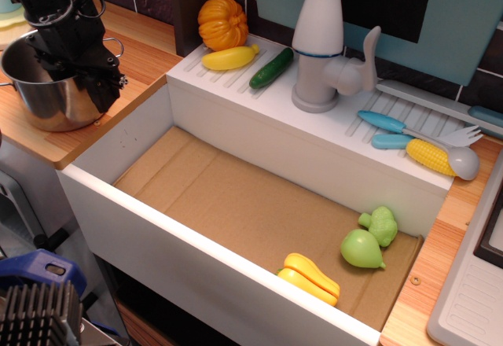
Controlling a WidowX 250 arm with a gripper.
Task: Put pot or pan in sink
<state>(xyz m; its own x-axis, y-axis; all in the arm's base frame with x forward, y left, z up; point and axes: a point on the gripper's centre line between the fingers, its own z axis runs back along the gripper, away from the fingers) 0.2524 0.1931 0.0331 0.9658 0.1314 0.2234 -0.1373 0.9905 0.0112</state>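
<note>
The shiny steel pot [41, 98] stands on the wooden counter at the far left, left of the sink. The sink [149, 232] is a big white basin with a brown cardboard floor. My black gripper [82, 85] is lowered over the pot's right side. Its jaws look open and straddle the rim, one finger inside the pot and one finger [108, 86] outside near the right loop handle. The gripper hides the pot's right wall.
In the sink's right corner lie a yellow toy [310, 277], a green pear [361, 248] and a green broccoli [380, 223]. On the back ledge are an orange pumpkin [222, 21], a yellow squash [229, 57], a cucumber [272, 68], the faucet [322, 43] and corn with utensils [431, 156].
</note>
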